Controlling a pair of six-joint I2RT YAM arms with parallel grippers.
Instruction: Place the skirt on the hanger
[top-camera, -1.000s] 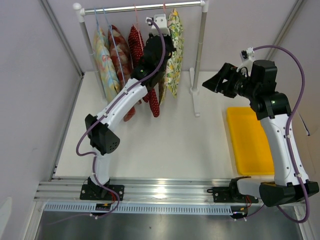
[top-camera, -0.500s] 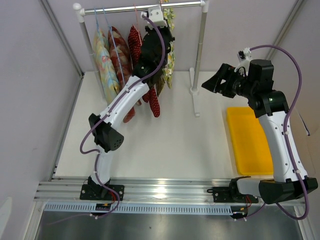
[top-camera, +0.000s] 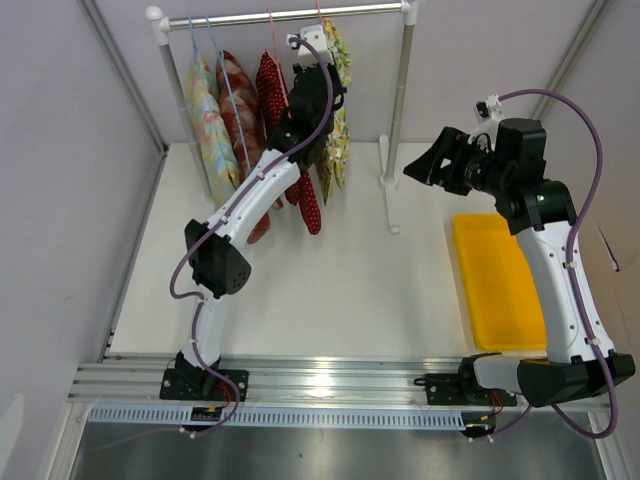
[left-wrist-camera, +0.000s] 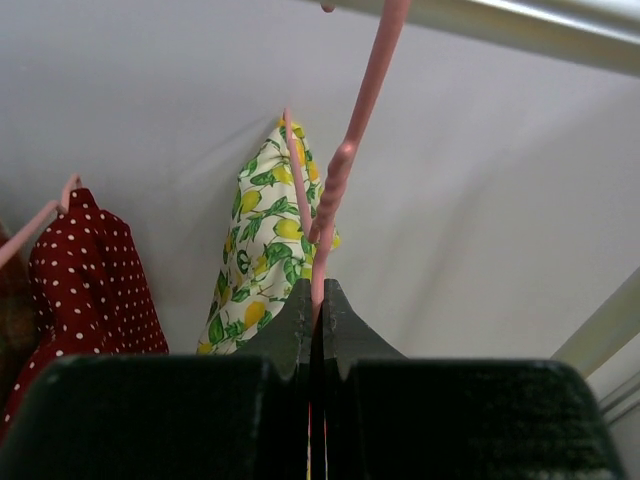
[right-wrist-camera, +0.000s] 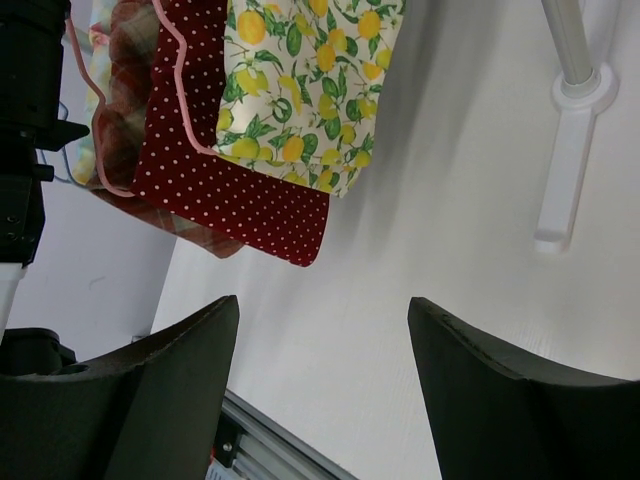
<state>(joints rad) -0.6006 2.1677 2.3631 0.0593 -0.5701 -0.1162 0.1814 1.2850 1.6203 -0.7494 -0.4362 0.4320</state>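
The skirt (top-camera: 338, 135), white with lemons and green leaves, hangs from the pink hanger (left-wrist-camera: 343, 170) at the rack's rail (top-camera: 290, 14). It also shows in the left wrist view (left-wrist-camera: 262, 250) and the right wrist view (right-wrist-camera: 310, 90). My left gripper (top-camera: 322, 62) is raised just under the rail, shut (left-wrist-camera: 318, 292) on the hanger's wire below its hook. The wire runs up to the rail (left-wrist-camera: 500, 20), where the frame edge cuts off the hook's top. My right gripper (top-camera: 415, 170) hangs open to the right of the rack, over bare table (right-wrist-camera: 323, 302), with nothing between its fingers.
A red white-dotted garment (top-camera: 272, 90) and a pastel floral garment (top-camera: 205, 110) hang on the same rail, left of the skirt. The rack's right post (top-camera: 397, 100) stands between the two arms. A yellow tray (top-camera: 500, 280) lies at the table's right side.
My left arm lifted the hanger and skirt toward the rail and shifted them slightly left, then settled a little lower. The right arm barely moved and stays open.
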